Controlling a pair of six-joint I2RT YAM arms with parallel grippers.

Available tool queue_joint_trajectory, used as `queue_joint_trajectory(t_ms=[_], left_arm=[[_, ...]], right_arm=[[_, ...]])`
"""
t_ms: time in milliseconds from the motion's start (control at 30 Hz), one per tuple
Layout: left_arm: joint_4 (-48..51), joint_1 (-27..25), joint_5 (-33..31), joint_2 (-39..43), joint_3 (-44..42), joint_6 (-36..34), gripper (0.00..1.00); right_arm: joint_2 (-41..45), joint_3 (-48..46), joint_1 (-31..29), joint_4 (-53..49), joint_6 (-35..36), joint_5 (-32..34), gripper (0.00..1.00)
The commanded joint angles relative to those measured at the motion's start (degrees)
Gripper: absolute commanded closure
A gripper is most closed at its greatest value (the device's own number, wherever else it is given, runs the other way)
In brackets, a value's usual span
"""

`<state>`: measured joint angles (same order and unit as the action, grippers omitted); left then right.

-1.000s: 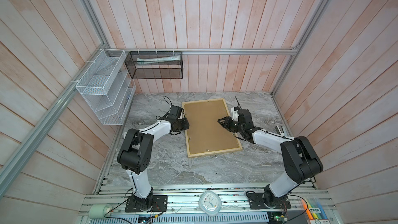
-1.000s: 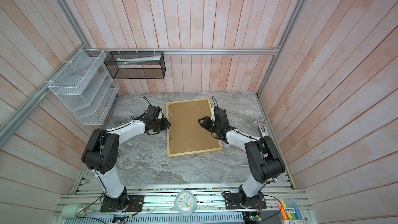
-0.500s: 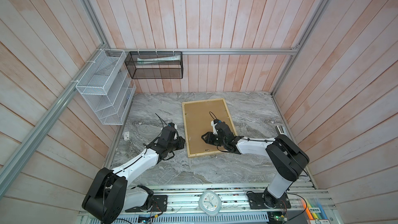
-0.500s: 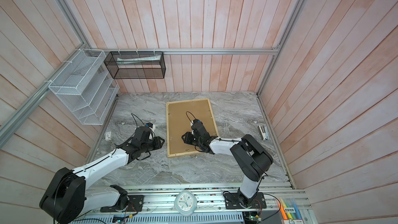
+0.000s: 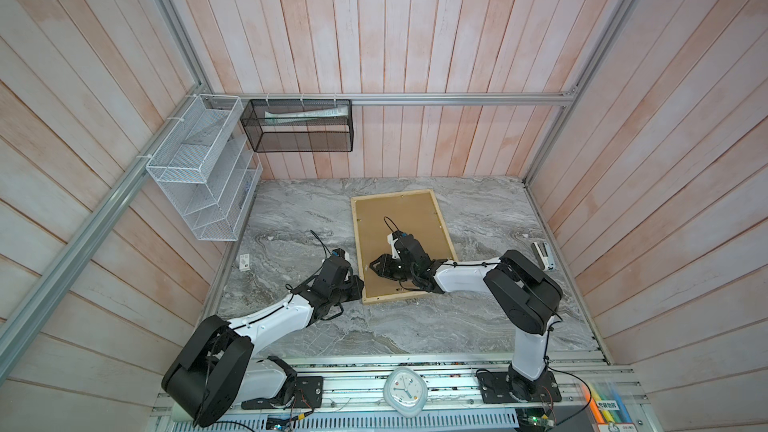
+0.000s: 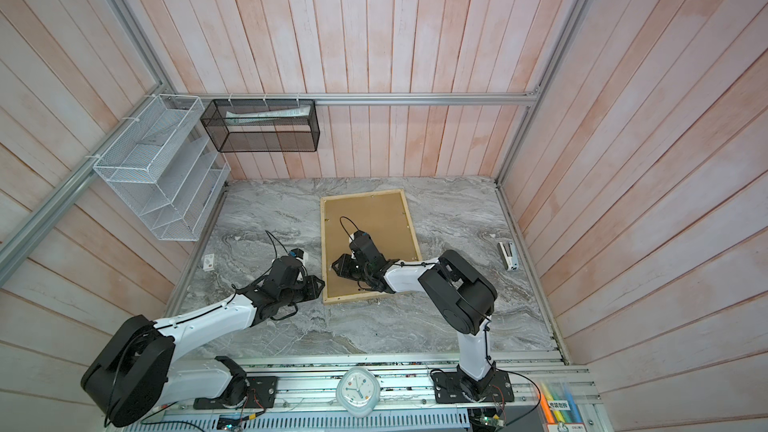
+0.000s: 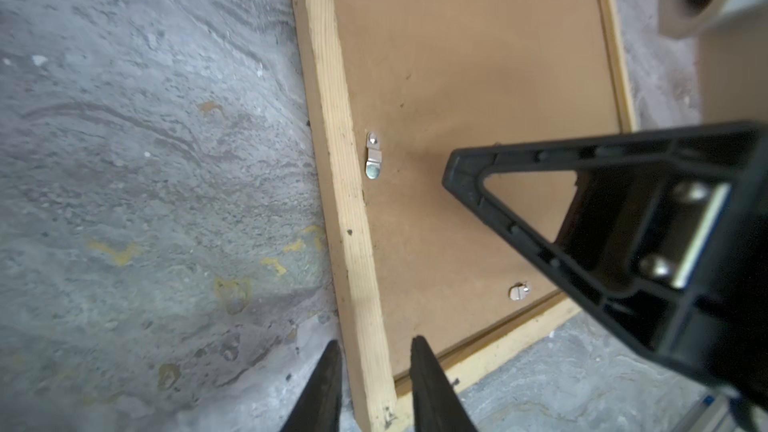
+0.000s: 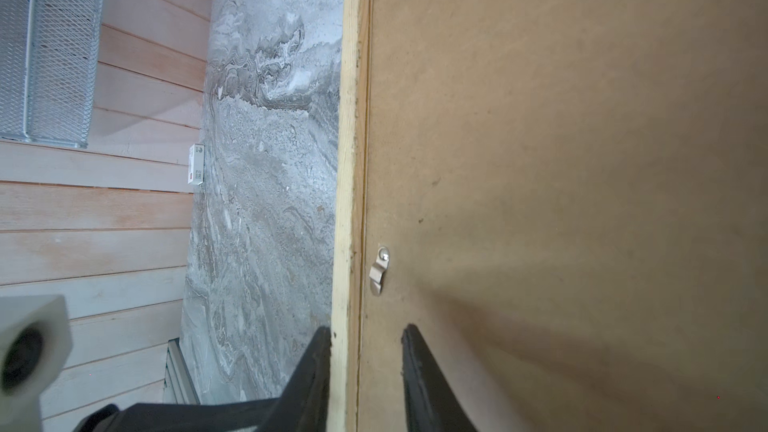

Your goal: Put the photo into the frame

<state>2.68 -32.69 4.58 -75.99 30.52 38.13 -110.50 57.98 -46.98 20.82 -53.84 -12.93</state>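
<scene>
Both grippers are now at the frame's left long side, close to its near left corner. The frame (image 5: 399, 296) lies face down toward the back of the marble table (image 5: 478, 218), filled by a brown backing board (image 5: 399, 218) with a metal turn clip (image 7: 374, 155) at its edge. The left gripper (image 7: 374, 351) has its fingers apart, one on each side of the left slat, not pinching it. The right gripper (image 8: 365, 338) reaches across and straddles the same slat, its fingers also apart, one of them over the board. A small white box (image 8: 196, 164) by the left wall has a red strip and print too small to read. The label on the pen box (image 5: 606, 405) is also illegible.
</scene>
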Motion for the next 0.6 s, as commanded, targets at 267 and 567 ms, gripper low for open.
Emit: queue_joint_trajectory(t_ms=[267,567], left_arm=[[0.4,-2.3,-4.6,-7.3,4.0,0.7,0.74],[3.1,-2.8,-6.4,-9.2,4.7,0.7,0.74]], right_arm=[[-4.1,4.6,-2.1,-3.1,-1.4,-0.7,0.69],[-5.7,6.2,-2.4,-5.5,-1.9,0.1,0.68]])
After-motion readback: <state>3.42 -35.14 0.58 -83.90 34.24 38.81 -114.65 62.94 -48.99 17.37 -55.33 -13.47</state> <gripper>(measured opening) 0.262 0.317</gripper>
